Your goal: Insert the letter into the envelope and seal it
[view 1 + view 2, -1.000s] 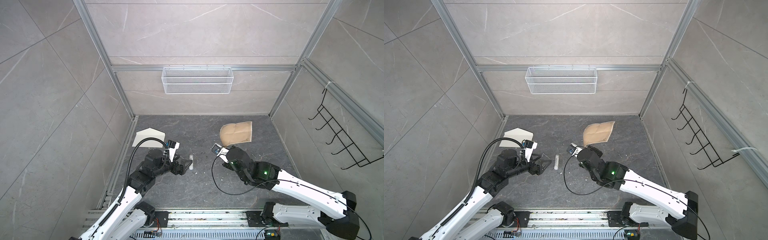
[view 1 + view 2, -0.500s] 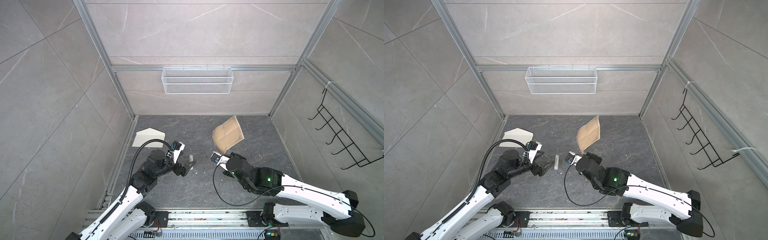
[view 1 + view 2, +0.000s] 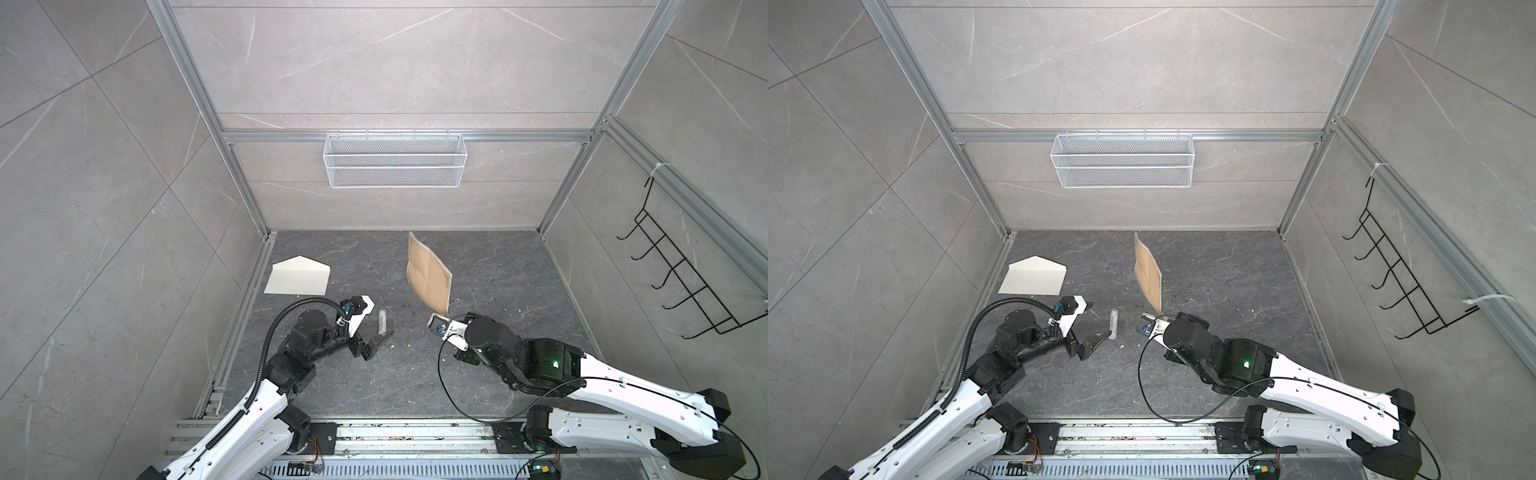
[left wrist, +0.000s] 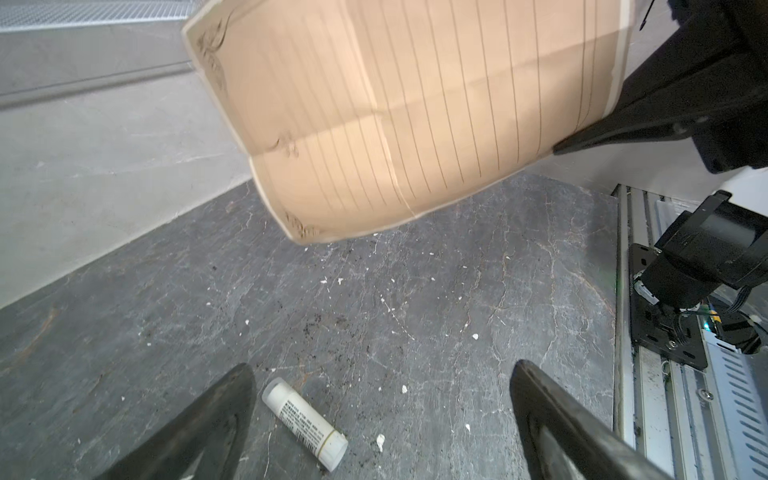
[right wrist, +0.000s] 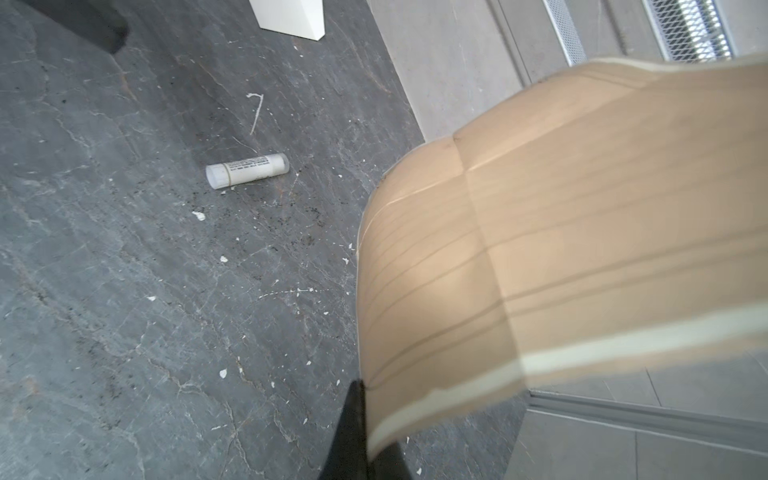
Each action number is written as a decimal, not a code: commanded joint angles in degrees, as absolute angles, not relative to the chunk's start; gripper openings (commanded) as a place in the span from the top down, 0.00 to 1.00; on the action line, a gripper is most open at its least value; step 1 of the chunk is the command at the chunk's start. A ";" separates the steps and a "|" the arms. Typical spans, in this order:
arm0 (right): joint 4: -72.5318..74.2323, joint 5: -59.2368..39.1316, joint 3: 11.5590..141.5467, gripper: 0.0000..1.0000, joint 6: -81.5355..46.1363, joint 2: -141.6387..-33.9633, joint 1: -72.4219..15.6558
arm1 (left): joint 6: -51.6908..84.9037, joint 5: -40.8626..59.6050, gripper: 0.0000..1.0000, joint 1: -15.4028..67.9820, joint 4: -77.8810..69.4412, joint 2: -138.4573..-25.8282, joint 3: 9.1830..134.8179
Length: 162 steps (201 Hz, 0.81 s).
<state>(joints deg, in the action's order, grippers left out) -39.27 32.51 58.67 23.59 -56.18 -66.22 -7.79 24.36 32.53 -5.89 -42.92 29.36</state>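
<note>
Letter (image 3: 430, 274) stands upright, pinched by right pincer (image 3: 446, 318); left pincer (image 4: 382, 365) spread wide.

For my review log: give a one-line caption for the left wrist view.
Right gripper holds the lined tan letter by its edge above the table; open left gripper hovers near a white tube.

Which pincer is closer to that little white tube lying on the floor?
Left. The left pincer, open, is held well above the tube; the right pincer is farther off, pinching the letter's corner aloft.
</note>
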 commanded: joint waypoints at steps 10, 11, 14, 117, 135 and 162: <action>-42.61 30.76 58.00 1.00 24.80 -54.70 -66.53 | -11.68 25.73 0.03 32.70 -12.44 -44.24 31.80; -42.66 30.81 58.00 1.00 24.88 -54.73 -66.53 | -11.82 25.70 0.03 32.70 -12.41 -44.31 31.85; -42.79 31.17 58.12 1.00 25.14 -54.80 -66.53 | -12.19 25.62 0.03 32.68 -12.40 -44.44 32.03; -43.02 37.47 60.75 1.00 26.45 -55.77 -66.61 | -16.33 22.06 0.09 32.69 -8.89 -46.27 35.05; -42.89 37.85 62.00 1.00 24.62 -55.84 -66.55 | -15.61 24.49 0.12 32.70 -8.79 -46.92 34.72; -44.85 39.45 65.39 1.00 21.38 -57.62 -66.56 | -14.01 29.64 0.19 32.77 -9.38 -47.37 33.70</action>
<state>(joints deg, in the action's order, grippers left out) -43.70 36.75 61.58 25.26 -56.51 -66.32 -14.52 24.03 32.53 -7.75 -47.07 33.74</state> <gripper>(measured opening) 0.046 0.831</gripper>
